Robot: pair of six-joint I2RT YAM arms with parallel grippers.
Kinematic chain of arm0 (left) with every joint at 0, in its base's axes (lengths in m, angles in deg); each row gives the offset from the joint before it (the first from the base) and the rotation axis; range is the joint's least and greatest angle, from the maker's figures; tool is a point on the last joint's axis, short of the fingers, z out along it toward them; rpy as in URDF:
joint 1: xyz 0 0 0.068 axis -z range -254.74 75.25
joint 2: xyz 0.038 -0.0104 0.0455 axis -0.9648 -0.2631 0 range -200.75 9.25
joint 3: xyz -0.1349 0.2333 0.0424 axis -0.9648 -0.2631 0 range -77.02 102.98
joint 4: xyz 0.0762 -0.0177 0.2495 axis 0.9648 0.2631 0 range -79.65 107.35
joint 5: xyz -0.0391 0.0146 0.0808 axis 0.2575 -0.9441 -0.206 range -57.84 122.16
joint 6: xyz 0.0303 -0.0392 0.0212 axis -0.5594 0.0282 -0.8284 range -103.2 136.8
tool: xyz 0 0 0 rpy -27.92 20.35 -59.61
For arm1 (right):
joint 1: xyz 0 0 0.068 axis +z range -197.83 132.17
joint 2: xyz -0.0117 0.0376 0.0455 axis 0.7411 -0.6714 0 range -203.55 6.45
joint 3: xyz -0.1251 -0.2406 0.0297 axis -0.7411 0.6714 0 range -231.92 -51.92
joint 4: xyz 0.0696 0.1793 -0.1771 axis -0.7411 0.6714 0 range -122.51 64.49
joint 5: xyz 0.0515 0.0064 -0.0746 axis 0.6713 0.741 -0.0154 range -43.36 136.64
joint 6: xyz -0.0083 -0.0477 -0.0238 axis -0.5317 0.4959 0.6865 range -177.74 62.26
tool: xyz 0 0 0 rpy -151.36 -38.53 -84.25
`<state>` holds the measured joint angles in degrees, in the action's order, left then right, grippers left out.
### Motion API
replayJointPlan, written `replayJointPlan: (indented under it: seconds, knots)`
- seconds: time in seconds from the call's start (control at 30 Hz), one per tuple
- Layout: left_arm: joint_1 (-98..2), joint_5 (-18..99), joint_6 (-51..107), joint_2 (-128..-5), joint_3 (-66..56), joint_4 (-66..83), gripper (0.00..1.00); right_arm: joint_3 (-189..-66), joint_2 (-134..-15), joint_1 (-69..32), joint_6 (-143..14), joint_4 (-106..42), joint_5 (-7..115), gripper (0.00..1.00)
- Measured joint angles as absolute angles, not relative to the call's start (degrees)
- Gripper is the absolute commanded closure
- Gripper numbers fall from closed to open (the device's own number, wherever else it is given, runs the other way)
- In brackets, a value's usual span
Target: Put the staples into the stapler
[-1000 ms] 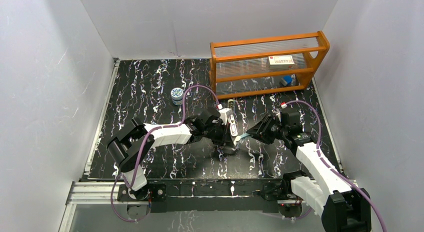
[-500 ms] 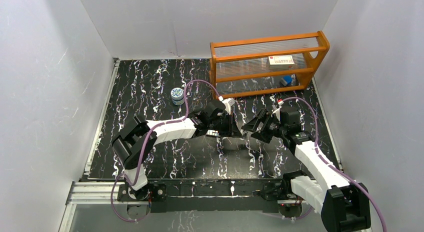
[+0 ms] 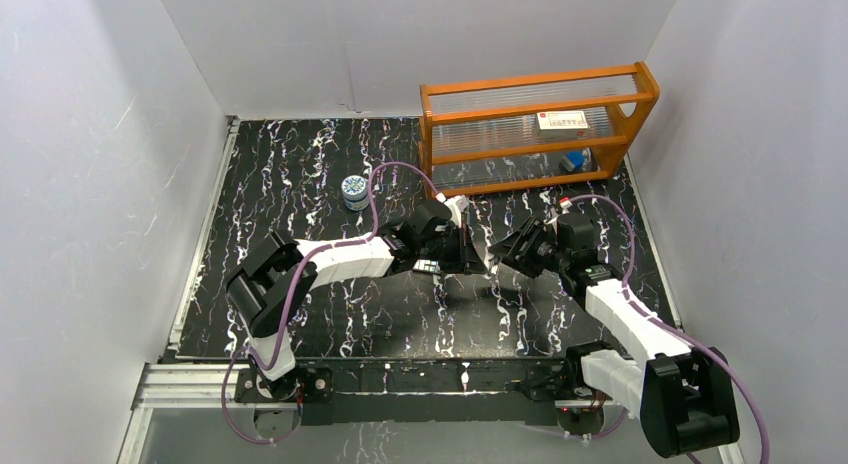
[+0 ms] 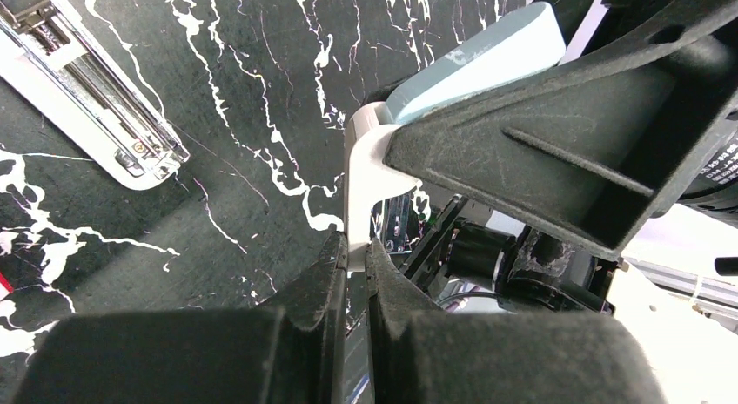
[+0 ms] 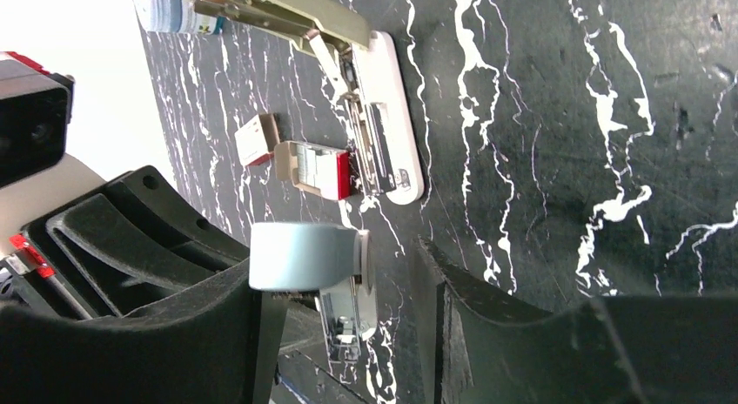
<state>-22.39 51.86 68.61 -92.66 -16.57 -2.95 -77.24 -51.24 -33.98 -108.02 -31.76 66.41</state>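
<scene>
Two grippers now meet mid-table; left gripper clamps light-blue piece; right gripper, fingers apart, moved round it; stapler open at 12 o'clock, waiting.

Top view looks down from high behind over the whole table; both wrist views, close above it, share the stapler and light-blue piece

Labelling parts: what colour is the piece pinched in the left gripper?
The piece is white with a light-blue cap; left wrist view shows it best.
</scene>
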Motion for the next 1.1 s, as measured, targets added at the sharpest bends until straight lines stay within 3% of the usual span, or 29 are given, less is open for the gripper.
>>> replayJointPlan:
  seconds: [0.33,0.4,0.6,0.83,1.1]
  knots:
    - [-22.4,52.3,69.6,-93.2,-16.6,-3.3,1.0,-77.2,-53.8,-34.0,-107.2,-36.1,67.2,0.67]
    - [-22.4,52.3,69.6,-93.6,-16.6,-3.3,0.92,-77.2,-54.8,-34.0,-106.9,-35.9,67.4,0.7]
    - [-22.3,50.7,68.8,-93.7,-16.7,-2.3,0.66,-78.0,-55.8,-34.0,-104.8,-33.0,67.3,0.73]
    - [-22.3,45.4,66.3,-91.9,-18.7,0.8,0.57,-81.7,-58.2,-32.5,-100.8,-24.8,62.3,0.73]
    - [-23.1,37.1,62.6,-82.7,-22.2,6.3,0.44,-90.2,-64.1,-23.9,-97.0,-17.9,50.7,0.72]
